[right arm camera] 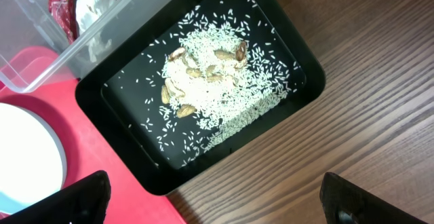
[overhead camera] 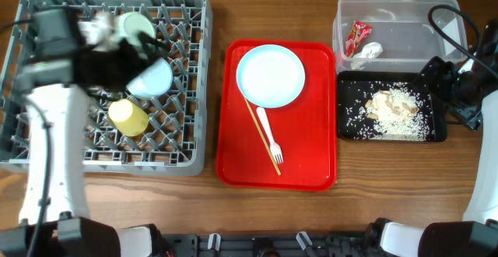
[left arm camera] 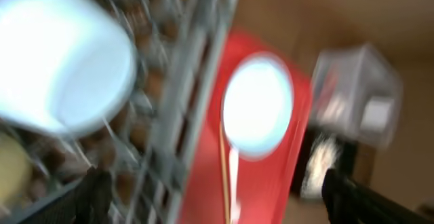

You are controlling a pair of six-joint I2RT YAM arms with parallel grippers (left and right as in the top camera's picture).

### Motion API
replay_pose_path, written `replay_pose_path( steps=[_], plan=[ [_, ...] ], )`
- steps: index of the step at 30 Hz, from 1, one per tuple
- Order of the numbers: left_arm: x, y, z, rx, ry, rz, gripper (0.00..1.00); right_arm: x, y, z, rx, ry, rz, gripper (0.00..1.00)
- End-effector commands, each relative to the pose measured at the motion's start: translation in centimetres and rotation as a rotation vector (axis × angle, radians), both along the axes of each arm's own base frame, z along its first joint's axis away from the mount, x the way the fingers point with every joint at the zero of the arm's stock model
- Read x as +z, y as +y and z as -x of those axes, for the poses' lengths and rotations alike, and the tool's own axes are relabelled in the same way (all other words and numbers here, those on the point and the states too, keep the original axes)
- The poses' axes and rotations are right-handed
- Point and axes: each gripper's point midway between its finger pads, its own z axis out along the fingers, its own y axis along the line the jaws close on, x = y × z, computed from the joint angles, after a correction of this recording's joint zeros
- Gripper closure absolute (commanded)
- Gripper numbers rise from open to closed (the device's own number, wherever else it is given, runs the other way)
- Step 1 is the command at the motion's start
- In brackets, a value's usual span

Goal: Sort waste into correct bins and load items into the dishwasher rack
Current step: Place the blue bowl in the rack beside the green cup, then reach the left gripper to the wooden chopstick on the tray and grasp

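Currently L gripper (left arm camera: 220,194) wide over rack (overhead camera: 117,162), blue bowl (overhead camera: 152,78) inside.

**Bright, even light; 1 view badly smeared**

Overhead, soft light from above gives only thin, faint shadows along the red tray (overhead camera: 311,148) and dishwasher rack (overhead camera: 191,162); the left arm (overhead camera: 48,109) is blurred. The left wrist view is smeared throughout, its pale-blue bowl (left arm camera: 61,54) and plate (left arm camera: 258,105) blown out to glowing patches. The right wrist view is sharp: each rice grain (right arm camera: 217,68) and the wood grain of the table (right arm camera: 380,115) reads clearly
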Motion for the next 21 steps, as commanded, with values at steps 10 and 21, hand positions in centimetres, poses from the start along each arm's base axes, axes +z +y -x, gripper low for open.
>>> replay_pose_path(
  steps=[10,21],
  plan=[
    [-11.4,-15.4,6.5,-0.156,0.322,-0.317,0.04,-0.4,0.0,-0.1,0.009,0.013,-0.004,0.00],
    [-21.9,-19.1,10.7,-0.136,0.519,-0.546,0.11,-0.4,0.0,-0.1,0.009,0.013,-0.004,0.00]
  ],
)
